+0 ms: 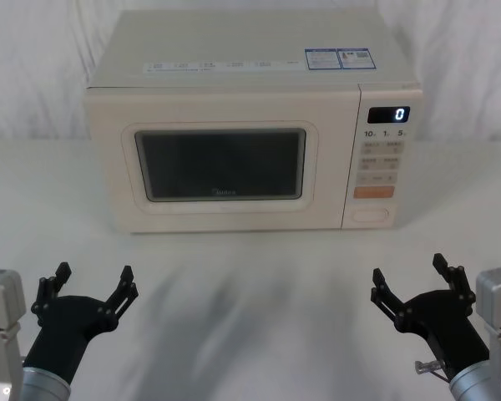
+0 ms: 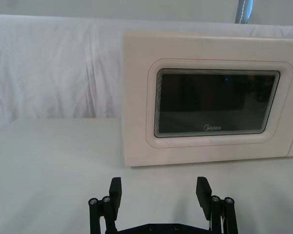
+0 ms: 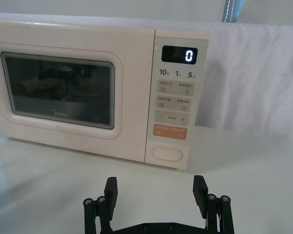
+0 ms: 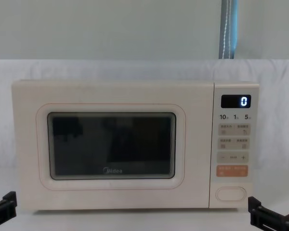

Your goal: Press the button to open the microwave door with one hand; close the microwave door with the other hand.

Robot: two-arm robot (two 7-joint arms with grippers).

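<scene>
A cream microwave stands at the back of the white table, its door (image 1: 221, 163) (image 4: 111, 144) (image 2: 212, 102) (image 3: 58, 90) closed flat against the body. The plain oval button (image 1: 370, 214) (image 4: 230, 193) (image 3: 166, 153) sits at the bottom of the control panel, under the orange key. My left gripper (image 1: 90, 284) (image 2: 158, 192) hovers open near the table's front left, well short of the door. My right gripper (image 1: 413, 280) (image 3: 155, 190) is open at the front right, facing the panel from a distance. Neither touches the microwave.
The display (image 1: 389, 114) reads 0. A white cloth covers the table (image 1: 250, 276) and drapes the wall behind. Bare tabletop lies between the grippers and the microwave. A blue-grey strap (image 4: 229, 29) hangs behind the oven at the right.
</scene>
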